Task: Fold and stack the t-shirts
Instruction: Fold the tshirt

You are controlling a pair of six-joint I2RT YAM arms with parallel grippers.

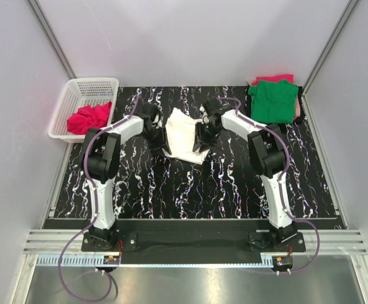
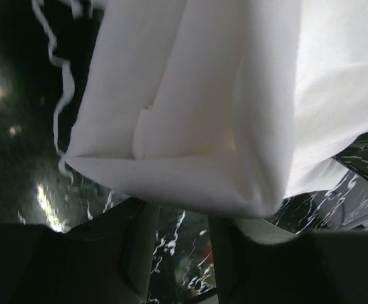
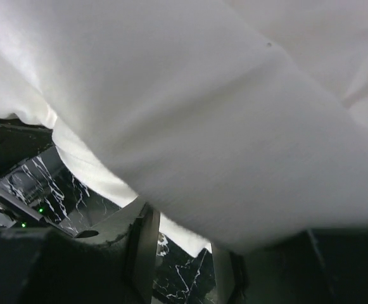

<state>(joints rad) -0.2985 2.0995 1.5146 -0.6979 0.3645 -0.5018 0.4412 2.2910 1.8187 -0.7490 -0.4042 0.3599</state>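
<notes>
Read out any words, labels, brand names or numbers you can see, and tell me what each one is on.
None can be read. The white t-shirt, green t-shirt, pinkish-red t-shirt, white basket and marbled table show no print; any tag is hidden or too small to tell.

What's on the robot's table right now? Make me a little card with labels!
white t-shirt: partly folded, middle of the table, between both grippers
left gripper: at the shirt's left edge, grip unclear
right gripper: at the shirt's right edge, grip unclear
green t-shirt: folded, far right corner, lying on pinkish-red cloth
basket: white, far left corner
pinkish-red t-shirt: crumpled inside the basket
</notes>
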